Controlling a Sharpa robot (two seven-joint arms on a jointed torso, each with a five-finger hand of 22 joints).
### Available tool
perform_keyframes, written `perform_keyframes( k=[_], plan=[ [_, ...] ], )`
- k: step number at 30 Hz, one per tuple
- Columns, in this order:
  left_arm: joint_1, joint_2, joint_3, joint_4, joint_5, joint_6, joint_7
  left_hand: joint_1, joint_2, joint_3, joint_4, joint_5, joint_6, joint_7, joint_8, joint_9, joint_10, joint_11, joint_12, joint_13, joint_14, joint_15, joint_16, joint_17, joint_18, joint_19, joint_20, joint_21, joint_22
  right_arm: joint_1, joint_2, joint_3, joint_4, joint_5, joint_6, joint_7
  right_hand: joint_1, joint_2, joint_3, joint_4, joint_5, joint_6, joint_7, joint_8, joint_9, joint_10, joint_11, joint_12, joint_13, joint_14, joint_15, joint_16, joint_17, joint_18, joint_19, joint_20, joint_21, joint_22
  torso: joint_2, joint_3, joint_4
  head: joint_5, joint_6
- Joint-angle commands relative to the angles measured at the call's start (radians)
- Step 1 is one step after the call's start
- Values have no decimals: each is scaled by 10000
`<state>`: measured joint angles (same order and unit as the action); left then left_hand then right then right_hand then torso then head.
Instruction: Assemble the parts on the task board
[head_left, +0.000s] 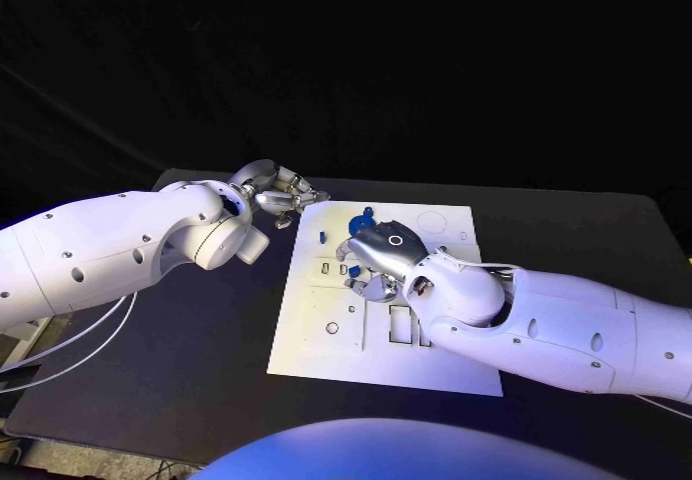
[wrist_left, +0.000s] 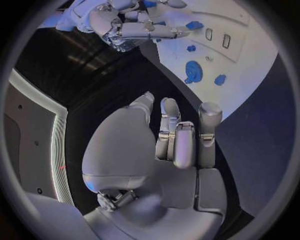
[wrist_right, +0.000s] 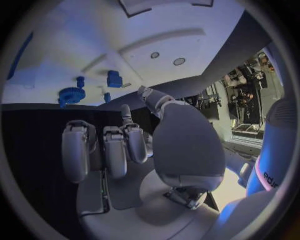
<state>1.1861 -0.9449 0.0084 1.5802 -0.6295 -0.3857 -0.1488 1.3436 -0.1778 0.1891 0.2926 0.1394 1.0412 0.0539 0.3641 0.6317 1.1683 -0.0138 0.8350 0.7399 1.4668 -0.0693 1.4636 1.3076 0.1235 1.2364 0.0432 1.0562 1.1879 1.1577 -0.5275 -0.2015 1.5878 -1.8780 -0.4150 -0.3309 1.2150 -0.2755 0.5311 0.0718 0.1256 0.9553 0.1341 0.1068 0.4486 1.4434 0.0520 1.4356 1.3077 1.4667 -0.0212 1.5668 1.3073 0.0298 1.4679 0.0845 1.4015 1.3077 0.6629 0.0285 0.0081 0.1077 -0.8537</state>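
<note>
The left hand's fingers (wrist_left: 181, 145) lie curled toward the palm with nothing between them. That left hand (head_left: 277, 197) hovers over the black table (head_left: 216, 330) just off the far left corner of the task board (head_left: 361, 350), apart from it.

The right hand's fingers (wrist_right: 115, 150) are likewise bent in and hold nothing. The right hand (head_left: 378, 258) hangs palm-down over the middle of the board, its white arm crossing the board's near right part.

The board is a white plate lying flat in the middle of the table, with rectangular cut-outs and round holes in it. At its far left part lie the blue parts: a gear-shaped piece (wrist_left: 193, 71) with a small stem, a small blue block (wrist_left: 220, 79) just beside it, and a smaller blue piece (wrist_left: 191, 48) further along; another blue part (wrist_left: 194, 25) sits right under the right hand's fingertips, though whether they touch it I cannot tell.

Beyond the table the room is dark.
</note>
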Motion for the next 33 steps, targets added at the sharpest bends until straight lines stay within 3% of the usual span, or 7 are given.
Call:
perform_keyframes(
  k=[1, 7, 14, 16, 17, 26, 33],
  plan=[
    [18, 2, 10, 17, 95, 91, 154, 32, -21, -84, -13, 77, -146, 38, -63, -54, -223, 10, -285, -276, 450, 35, 0, 1076, -20, -52, 29, -39, 17, 19, -303, 37, 326, 93, -990, 312, -25, -50, -92, 39, 100, -18, 18, -28, -22, -23, 39, -53, 1114, 1041, 92, 40, 2635, 79, 290, 81, -114, 2115, -22, -13, -15, 16, -4],
    [16, -6, 8, 11, 43, 243, 203, 10, 17, -173, -14, 104, -388, 150, -277, -231, -364, 96, -495, -451, 454, 102, 17, 1088, -29, -32, 82, -33, 71, 233, -1367, 185, 1027, 1828, -1584, 1105, 32, 39, -26, 127, 576, 192, -20, 101, -24, -102, 3, -135, 1027, 1041, 67, 40, 2635, 139, 181, 80, -401, 2040, -48, -16, -52, -9, 38],
    [12, 22, 6, 2, -335, 591, 189, 36, 82, -225, -21, 175, -583, 235, -461, -371, -387, 165, -584, -549, 459, 158, 30, 1096, -31, -15, 133, -38, 107, 629, -2452, 267, 1394, 5145, -1625, 2022, 66, 185, 138, 215, 812, 277, -36, 169, -7, -320, -15, -362, 793, 1041, 47, 40, 2635, 215, 28, 64, -789, 1934, -121, -13, -149, 59, 24],
    [11, 38, 4, 8, -557, 753, 176, 257, 135, -161, -30, 633, -592, 253, -521, -450, -394, 179, -656, -639, 460, 179, 34, 1091, -24, 2, 163, -44, 142, 720, -2716, 277, 1440, 5888, -1604, 2144, 92, 231, 204, 225, 932, 288, -41, 187, 4, -342, -22, -385, 769, 1041, 40, 40, 2635, 216, 26, 58, -802, 1931, -141, -9, -168, 63, 31],
    [10, 45, 4, 13, -673, 834, 172, 285, 133, -153, -33, 684, -597, 255, -532, -463, -404, 183, -672, -655, 460, 179, 36, 1092, -24, 4, 167, -47, 146, 755, -2823, 281, 1453, 6148, -1603, 2184, 97, 233, 215, 224, 957, 290, -42, 191, 7, -348, -23, -392, 762, 1041, 39, 40, 2635, 219, 20, 56, -817, 1927, -151, -6, -178, 64, 33],
    [-1, 147, -1, 71, -2217, 2044, 110, 133, 138, -217, 4, 729, -660, 307, -612, -531, -409, 225, -745, -736, 455, 208, 25, 1071, -28, 23, 191, -49, 172, 960, -3580, 315, 1428, 8073, -1707, 2557, 4, 288, 269, 317, 1106, 306, -40, 227, 38, -401, -23, -449, 696, 1041, 34, 39, 2633, 233, -4, 48, -902, 1907, -233, 42, -250, 73, 9],
    [1, 207, -1, 288, -3810, 3284, -270, -594, 365, -542, 18, 756, -782, 368, -773, -667, -320, 283, -869, -925, 450, 261, 4, 1029, -27, 67, 249, -78, 227, 1031, -3825, 334, 1304, 8740, -1761, 2762, -72, 286, 259, 374, 1125, 277, -35, 224, 46, -484, -19, -538, 600, 1021, 35, 11, 2559, 254, -45, 47, -1012, 1877, -288, 83, -304, 61, -13]
  ],
)
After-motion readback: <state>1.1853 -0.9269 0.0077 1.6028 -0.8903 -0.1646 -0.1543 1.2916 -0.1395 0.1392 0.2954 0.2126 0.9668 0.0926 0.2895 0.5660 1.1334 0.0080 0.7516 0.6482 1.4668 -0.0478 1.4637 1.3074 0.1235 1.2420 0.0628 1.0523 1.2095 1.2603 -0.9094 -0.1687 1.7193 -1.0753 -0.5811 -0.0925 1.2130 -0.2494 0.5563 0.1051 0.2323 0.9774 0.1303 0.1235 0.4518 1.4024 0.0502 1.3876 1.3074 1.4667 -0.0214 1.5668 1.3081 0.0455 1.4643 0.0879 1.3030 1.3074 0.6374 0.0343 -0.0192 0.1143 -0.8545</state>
